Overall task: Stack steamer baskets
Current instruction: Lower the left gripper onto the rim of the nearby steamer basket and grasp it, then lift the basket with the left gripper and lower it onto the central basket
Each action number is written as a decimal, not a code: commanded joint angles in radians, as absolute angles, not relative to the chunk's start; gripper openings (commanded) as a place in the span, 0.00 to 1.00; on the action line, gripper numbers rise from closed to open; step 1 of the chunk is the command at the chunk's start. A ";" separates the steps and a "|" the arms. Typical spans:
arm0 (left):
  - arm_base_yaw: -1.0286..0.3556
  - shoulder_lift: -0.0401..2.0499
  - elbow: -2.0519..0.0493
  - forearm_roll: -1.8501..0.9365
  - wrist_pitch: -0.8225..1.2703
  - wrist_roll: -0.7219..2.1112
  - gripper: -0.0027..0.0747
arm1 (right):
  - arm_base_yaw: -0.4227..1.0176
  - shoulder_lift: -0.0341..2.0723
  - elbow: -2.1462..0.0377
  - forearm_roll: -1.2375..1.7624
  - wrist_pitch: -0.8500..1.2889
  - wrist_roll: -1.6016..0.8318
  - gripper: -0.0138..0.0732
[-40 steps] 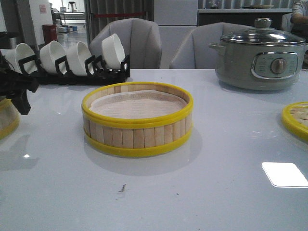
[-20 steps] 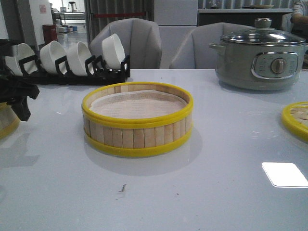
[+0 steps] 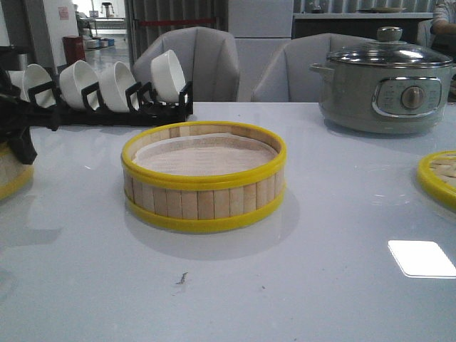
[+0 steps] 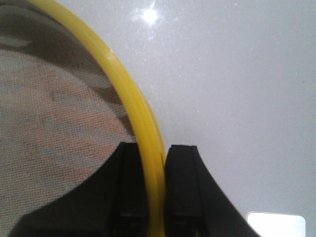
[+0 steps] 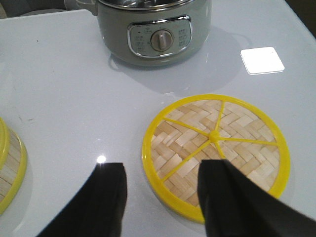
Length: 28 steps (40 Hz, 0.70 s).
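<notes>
Two baskets, one grip

My left pincer (image 4: 154, 190) pinches the rim of the steamer basket (image 3: 8, 174) at the table's (image 3: 320, 285) left edge, one finger inside the wall, one outside. The second basket (image 3: 203, 178) sits mid-table. My right pincer (image 5: 160, 197) hangs wide over the woven lid (image 5: 215, 150). That single-sided hold may let the basket tilt or slip when lifted.

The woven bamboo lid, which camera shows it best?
The right wrist view: the woven bamboo lid lies flat on the table there, nearly whole, its yellow rim and spokes plain, just beyond the open right pincer. The front view catches only a sliver of it at the right edge. The left wrist view shows none of it.
</notes>
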<state>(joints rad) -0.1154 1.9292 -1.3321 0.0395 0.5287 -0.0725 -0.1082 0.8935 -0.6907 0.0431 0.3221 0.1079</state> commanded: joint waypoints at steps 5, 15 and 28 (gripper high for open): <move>-0.191 1.870 -1.493 0.037 0.554 -0.072 0.15 | -0.105 0.886 -0.733 0.040 0.251 0.101 0.67; -0.390 1.870 -1.644 0.037 0.610 -0.072 0.15 | -0.105 0.886 -0.733 0.040 0.251 0.101 0.67; -0.708 1.897 -1.709 0.053 0.594 -0.072 0.15 | -0.105 0.886 -0.733 0.040 0.251 0.101 0.67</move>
